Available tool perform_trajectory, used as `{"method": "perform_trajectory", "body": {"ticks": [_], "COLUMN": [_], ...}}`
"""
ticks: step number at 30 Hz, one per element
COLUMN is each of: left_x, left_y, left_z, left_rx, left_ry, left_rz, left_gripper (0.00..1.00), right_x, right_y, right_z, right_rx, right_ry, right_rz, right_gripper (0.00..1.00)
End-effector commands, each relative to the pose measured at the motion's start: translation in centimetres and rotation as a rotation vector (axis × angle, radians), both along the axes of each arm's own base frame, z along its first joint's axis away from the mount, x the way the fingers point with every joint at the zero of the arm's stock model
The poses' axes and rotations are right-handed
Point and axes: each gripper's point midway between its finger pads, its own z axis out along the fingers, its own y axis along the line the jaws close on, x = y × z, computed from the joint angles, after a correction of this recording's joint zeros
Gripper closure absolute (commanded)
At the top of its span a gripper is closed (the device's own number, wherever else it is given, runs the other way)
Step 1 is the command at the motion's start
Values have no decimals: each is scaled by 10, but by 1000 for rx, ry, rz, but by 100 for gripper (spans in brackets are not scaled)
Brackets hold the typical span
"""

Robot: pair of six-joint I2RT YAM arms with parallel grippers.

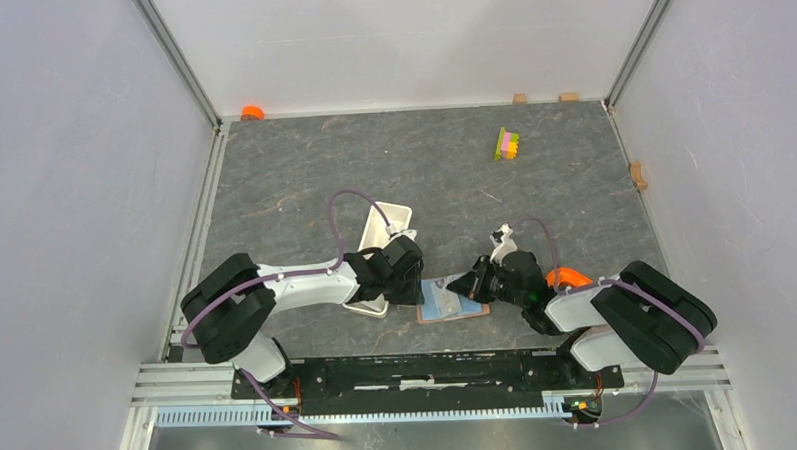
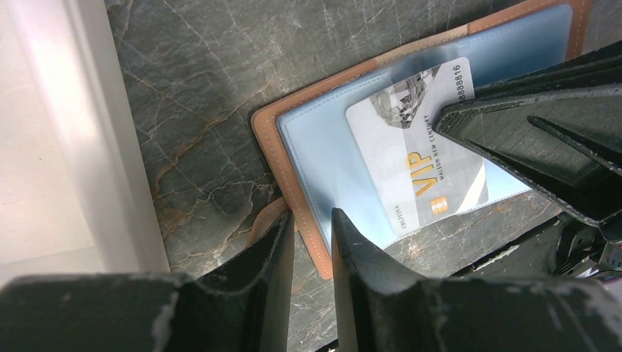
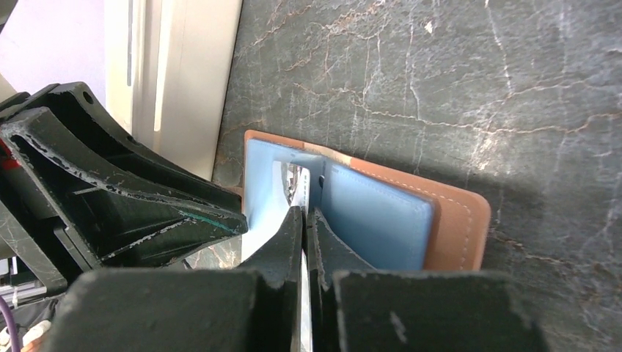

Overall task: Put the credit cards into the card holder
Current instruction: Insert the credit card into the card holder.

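The card holder [image 1: 470, 313] lies open on the table between the arms, brown outside and pale blue inside [image 2: 323, 139]. One credit card [image 2: 411, 158], pale with a gold "VIP" print, sits partly inside its clear pocket. My right gripper [image 3: 304, 214] is shut on the card's near edge; the card [image 3: 292, 183] stands between the blue pockets [image 3: 374, 216]. The right gripper's fingers [image 2: 528, 125] cover the card's right part. My left gripper [image 2: 312, 220] is closing on the holder's brown stitched edge [image 2: 268, 139], near its left corner. Both grippers [image 1: 419, 287] [image 1: 467, 283] are at the holder.
A long white tray [image 1: 380, 231] [image 2: 59, 132] stands just left of the holder, close beside the left gripper. An orange thing [image 1: 568, 275] lies behind the right arm. A coloured block stack [image 1: 508, 143] and small wooden blocks [image 1: 568, 96] are at the back.
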Motion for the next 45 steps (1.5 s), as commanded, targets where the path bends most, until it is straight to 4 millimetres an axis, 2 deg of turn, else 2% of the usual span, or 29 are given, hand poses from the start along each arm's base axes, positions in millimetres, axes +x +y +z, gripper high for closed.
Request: {"method": "perform_trajectory", "body": {"ticks": [1, 5, 8, 11, 14, 26, 34, 40, 45], "left_x": [-8, -10, -10, -9, -9, -10, -11, -11, -12], "left_y": [-8, -5, -5, -5, -6, -7, -9, -11, -10], "left_z": [-6, -8, -10, -10, -9, -10, -10, -9, -9], "left_rx": [-43, -41, -39, -40, -44, -48, -58, -70, -70], "left_ry": [31, 37, 39, 38, 39, 47, 52, 52, 49], "left_rz": [-4, 1, 3, 2, 0, -1, -4, -9, -7], "left_gripper": [69, 77, 77, 78, 80, 84, 85, 87, 88], "right_x": [-14, -4, 7, 14, 15, -16, -18, -23, -21], "right_y": [-12, -20, -25, -31, -36, -14, 11, 32, 33], "right_z": [-24, -19, -6, 4, 8, 12, 32, 36, 37], "right_rx": [-118, -195, -255, -316, -359, -303, -249, -250, -297], "right_ry": [44, -5, -69, -109, -115, -63, -97, -112, -125], "right_rz": [5, -8, -15, -13, -6, 131, 175, 232, 228], "right_gripper": [91, 75, 64, 55, 51, 54, 55, 57, 57]}}
